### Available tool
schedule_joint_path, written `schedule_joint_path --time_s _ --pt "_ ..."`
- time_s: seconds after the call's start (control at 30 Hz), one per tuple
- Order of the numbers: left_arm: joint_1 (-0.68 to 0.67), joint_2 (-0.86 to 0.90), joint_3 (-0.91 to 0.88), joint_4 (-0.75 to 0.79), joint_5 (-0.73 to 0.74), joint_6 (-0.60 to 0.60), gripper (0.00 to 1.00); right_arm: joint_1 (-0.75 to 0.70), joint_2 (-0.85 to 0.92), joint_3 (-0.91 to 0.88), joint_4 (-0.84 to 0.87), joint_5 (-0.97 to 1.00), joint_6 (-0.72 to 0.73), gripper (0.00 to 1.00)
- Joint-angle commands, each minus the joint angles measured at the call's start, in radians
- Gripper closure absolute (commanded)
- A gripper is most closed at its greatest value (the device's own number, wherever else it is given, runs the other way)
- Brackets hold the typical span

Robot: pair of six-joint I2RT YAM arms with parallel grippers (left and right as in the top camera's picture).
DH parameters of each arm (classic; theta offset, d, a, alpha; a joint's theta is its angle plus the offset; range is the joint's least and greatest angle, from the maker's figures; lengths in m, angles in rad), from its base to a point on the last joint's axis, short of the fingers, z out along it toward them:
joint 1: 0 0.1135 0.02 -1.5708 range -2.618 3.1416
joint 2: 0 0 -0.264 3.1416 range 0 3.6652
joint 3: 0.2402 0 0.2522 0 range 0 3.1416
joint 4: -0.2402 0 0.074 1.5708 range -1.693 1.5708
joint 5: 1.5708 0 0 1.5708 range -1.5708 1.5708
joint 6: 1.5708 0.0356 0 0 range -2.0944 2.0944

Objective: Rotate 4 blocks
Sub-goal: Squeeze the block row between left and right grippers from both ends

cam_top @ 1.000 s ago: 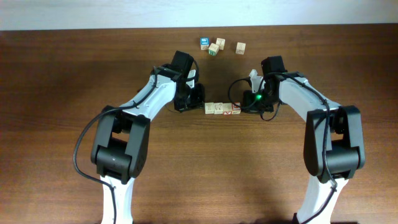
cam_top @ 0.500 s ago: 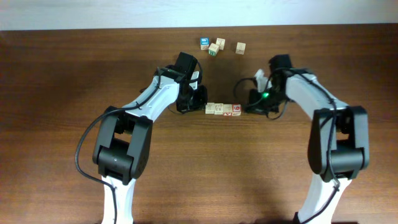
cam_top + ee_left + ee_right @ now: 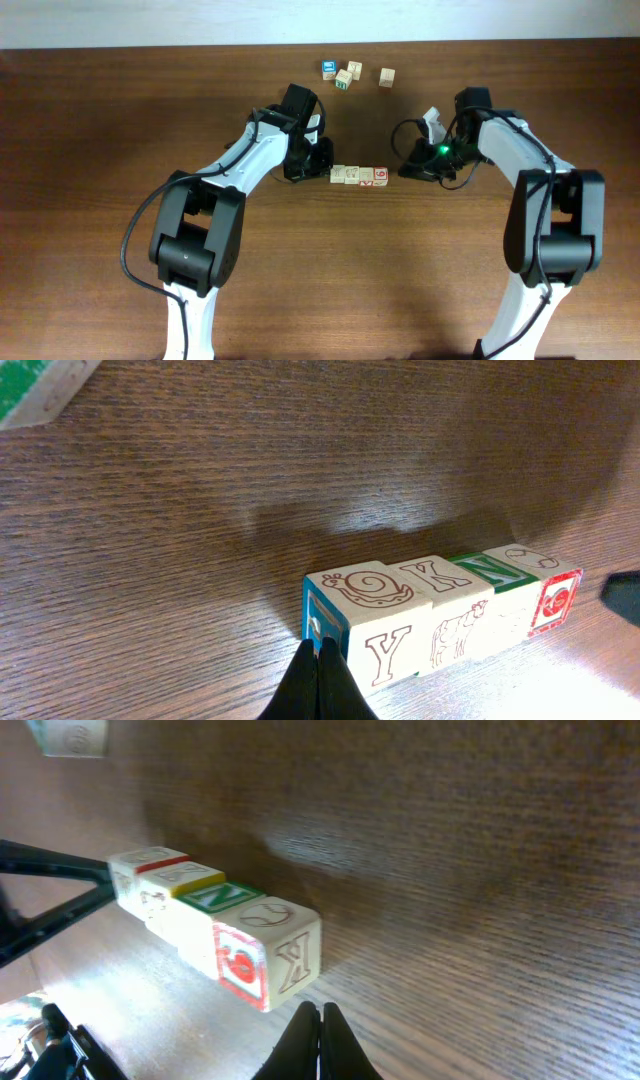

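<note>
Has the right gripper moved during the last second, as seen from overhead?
Yes. The right gripper has pulled away to its right, opening a gap to the row of blocks, which stayed in place.

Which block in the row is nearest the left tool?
The snail-topped end block, Y on its side: the left tool sits right at its blue end face, the other three beyond it.

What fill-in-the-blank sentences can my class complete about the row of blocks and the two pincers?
1. The row of blocks holds ___ cubes, side by side.
2. The left pincer and the right pincer both have their jaws ___.
3. The green-topped block in the row shows the letter ___.
4. Seen from overhead, the row lies ___ the two pincers.
Missing words: four; shut; N; between.
</note>
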Motion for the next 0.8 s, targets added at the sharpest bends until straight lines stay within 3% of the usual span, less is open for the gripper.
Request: schedule_joint_path --time_s 0.0,0.77 --pt "-0.005 0.006 0.012 -0.001 0.004 0.017 1.00 0.005 0.024 0.008 0.003 -0.027 -0.015 0.95" --pt "-0.005 0.006 0.012 -0.001 0.004 0.017 1.00 0.051 0.028 -0.008 0.037 0.033 0.039 0.96"
